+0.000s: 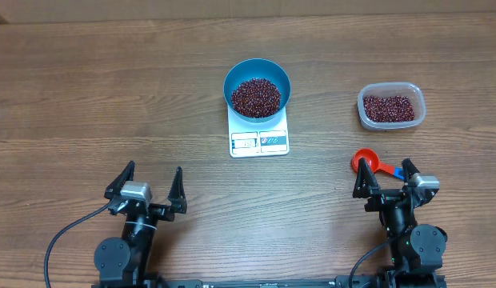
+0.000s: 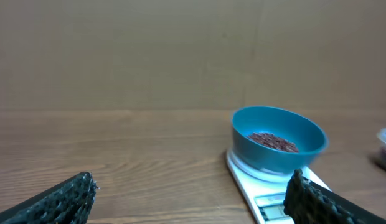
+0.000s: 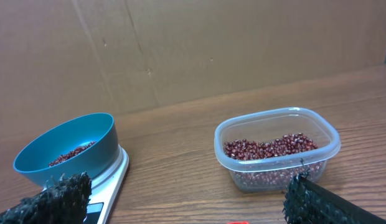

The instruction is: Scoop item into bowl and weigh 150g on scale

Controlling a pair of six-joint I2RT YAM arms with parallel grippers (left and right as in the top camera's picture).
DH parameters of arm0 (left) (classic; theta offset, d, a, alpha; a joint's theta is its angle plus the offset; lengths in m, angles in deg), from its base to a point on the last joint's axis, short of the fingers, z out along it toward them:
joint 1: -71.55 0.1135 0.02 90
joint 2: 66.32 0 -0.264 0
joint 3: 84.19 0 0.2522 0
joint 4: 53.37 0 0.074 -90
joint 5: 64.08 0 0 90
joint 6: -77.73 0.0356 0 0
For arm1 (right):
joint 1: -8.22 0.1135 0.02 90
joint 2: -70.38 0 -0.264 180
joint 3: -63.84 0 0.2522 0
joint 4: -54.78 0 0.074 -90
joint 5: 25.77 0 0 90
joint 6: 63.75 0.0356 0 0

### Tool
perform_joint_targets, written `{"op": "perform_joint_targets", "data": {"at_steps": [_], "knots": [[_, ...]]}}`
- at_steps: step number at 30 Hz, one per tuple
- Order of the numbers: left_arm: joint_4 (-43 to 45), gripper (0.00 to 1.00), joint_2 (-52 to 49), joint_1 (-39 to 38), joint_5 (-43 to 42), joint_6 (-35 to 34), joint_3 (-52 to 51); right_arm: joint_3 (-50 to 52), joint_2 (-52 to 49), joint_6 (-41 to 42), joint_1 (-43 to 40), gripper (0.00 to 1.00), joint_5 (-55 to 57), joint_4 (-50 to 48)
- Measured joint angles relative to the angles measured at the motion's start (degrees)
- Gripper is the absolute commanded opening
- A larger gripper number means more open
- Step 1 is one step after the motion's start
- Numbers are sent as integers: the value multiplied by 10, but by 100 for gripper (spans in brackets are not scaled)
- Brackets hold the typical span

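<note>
**Worktop layout.** The wooden worktop (image 1: 88, 104) carried all items in the upper and right portions of the overhead frame.

**Scale and bowl.** The white scale (image 1: 259, 141) sat just right of centre in the upper half of the overhead frame, with its display and buttons facing the lower edge. The blue bowl (image 1: 257, 68) stood upright on the scale platform. It covered the rear of the scale and left the display strip exposed.

**Beans.** A pile of dark red-brown beans (image 1: 257, 96) filled the bottom of the bowl. A second quantity of beans lay in a clear plastic tub (image 1: 420, 112) at the upper right, well apart from the scale.

**Scoop.** A red scoop (image 1: 364, 162) lay on the worktop at the lower right, below the tub. Its handle pointed right toward a small blue part.

**Left fingers.** The left fingers (image 1: 178, 186) sat at the lower left, spread wide and holding nothing, well apart from the scale.

**Right fingers.** The right fingers (image 1: 360, 186) sat at the lower right, also spread wide. The scoop lay between their tips in the overhead view. The fingers were not touching the scoop.
</note>
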Motion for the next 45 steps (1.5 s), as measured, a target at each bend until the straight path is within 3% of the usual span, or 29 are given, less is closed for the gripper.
{"op": "perform_joint_targets", "data": {"at_steps": [4, 14, 45], "knots": [[37, 100, 1, 0, 24, -5, -33, 0, 0, 0, 0, 100, 0, 0], [-1, 100, 1, 0, 72, -3, -45, 0, 0, 0, 0, 100, 0, 0], [-1, 100, 1, 0, 77, 10, -45, 0, 0, 0, 0, 100, 0, 0]]}}
